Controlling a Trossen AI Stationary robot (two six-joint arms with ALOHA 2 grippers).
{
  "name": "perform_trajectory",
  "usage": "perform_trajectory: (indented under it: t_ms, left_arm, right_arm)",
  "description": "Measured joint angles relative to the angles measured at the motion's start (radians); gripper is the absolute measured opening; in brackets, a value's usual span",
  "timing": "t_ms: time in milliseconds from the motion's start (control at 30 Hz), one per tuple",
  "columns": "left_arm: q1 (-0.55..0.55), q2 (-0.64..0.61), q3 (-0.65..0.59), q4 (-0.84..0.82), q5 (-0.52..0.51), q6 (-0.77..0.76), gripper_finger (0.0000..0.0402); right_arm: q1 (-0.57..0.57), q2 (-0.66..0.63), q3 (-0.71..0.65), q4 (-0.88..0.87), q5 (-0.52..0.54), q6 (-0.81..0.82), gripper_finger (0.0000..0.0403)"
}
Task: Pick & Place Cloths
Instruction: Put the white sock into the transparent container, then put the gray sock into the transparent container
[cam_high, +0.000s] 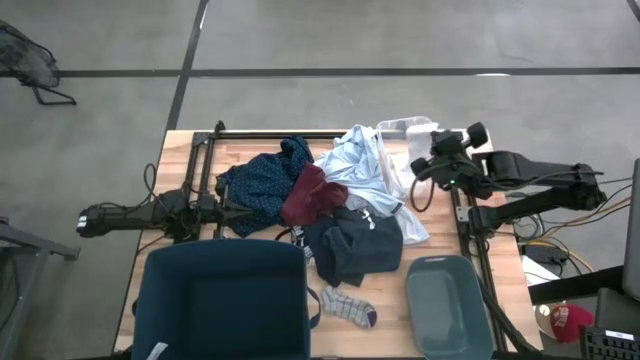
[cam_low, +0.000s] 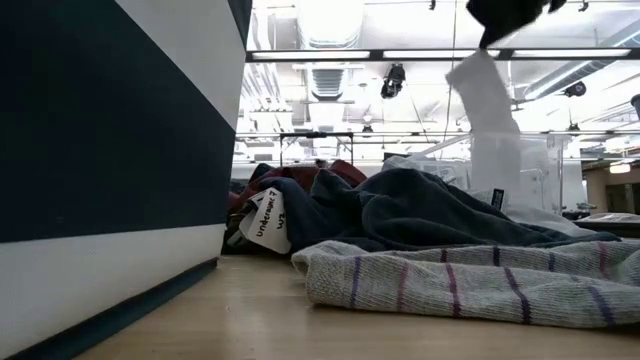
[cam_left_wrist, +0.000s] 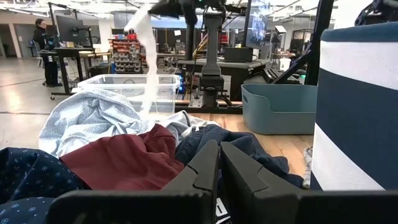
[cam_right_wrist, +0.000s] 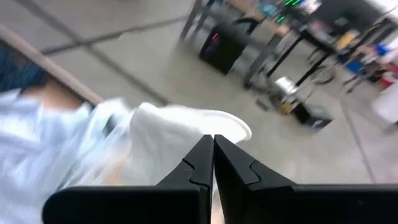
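Wooden table (cam_high: 180, 160) carries the cloths heaped at its middle, navy shirt (cam_high: 255, 185), maroon piece (cam_high: 312, 196), pale shirt (cam_high: 365, 165) and black garment (cam_high: 350, 245), socks (cam_high: 345, 305) nearer the bin (cam_high: 220, 300). Right pincer (cam_high: 420, 170), pressed together, hangs high over the far right corner pinching a white cloth (cam_low: 490, 110) that dangles above a clear tub (cam_left_wrist: 124, 93). Held by a thin edge, it may slip out or drape over the rim; left pincer (cam_left_wrist: 219, 163), pressed together on nothing, hovers well above the table beside the heap and could snag it.
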Motion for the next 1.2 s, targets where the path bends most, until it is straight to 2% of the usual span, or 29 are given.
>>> perform_trajectory:
  t_ms: [267,533,900,1033,1200]
  left_arm:
    - [0.0,0.0,0.0,0.0,0.0,0.0,0.0023]
    - [0.0,0.0,0.0,0.0,0.0,0.0,0.0023]
    - [0.0,0.0,0.0,0.0,0.0,0.0,0.0023]
    - [0.0,0.0,0.0,0.0,0.0,0.0,0.0023]
    - [0.0,0.0,0.0,0.0,0.0,0.0,0.0023]
  right_arm:
    - [-0.088,0.026,-0.091,0.006,-0.218,-0.001,0.0008]
    - [-0.185,0.077,-0.117,0.012,-0.468,-0.005,0.0008]
    - [-0.217,0.164,-0.112,0.015,-0.445,-0.018,0.0017]
    - [-0.216,0.185,-0.112,0.015,-0.45,-0.017,0.0053]
    - [-0.216,0.194,-0.112,0.019,-0.45,-0.013,0.0118]
